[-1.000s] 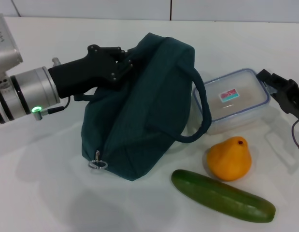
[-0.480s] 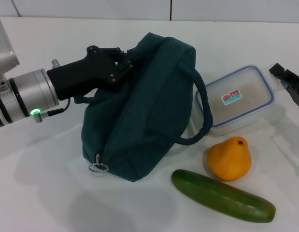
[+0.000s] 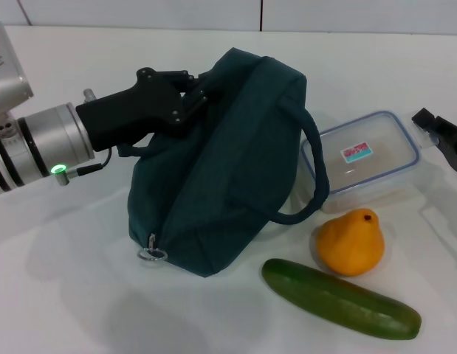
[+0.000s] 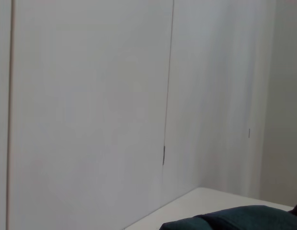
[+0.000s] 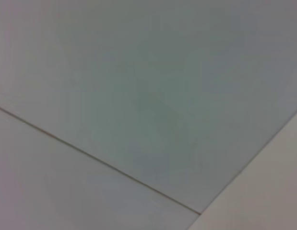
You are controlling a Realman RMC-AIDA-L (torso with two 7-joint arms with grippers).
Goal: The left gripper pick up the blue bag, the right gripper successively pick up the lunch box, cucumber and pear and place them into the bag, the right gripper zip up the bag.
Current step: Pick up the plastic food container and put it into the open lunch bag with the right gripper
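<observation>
Left gripper (image 3: pixel 191 99) is clamping the blue bag (image 3: pixel 228 162) at its top, frame center; right gripper (image 3: pixel 442 133) is sitting at the right edge – finger state unclear – beside the lunch box (image 3: pixel 361 158).

We see a blue bag (image 3: pixel 228 169) of matt woven cloth with a metal zip ring (image 3: pixel 150 255), a clear plastic lunch box (image 3: pixel 365 164), a glossy cucumber (image 3: pixel 339 299) and a smooth pear (image 3: pixel 351 242)

The blue bag (image 3: pixel 221 169) was held up at its top, zipper shut. Beside it lay the lunch box (image 3: pixel 365 158), pear (image 3: pixel 351 241) and cucumber (image 3: pixel 339 299).
</observation>
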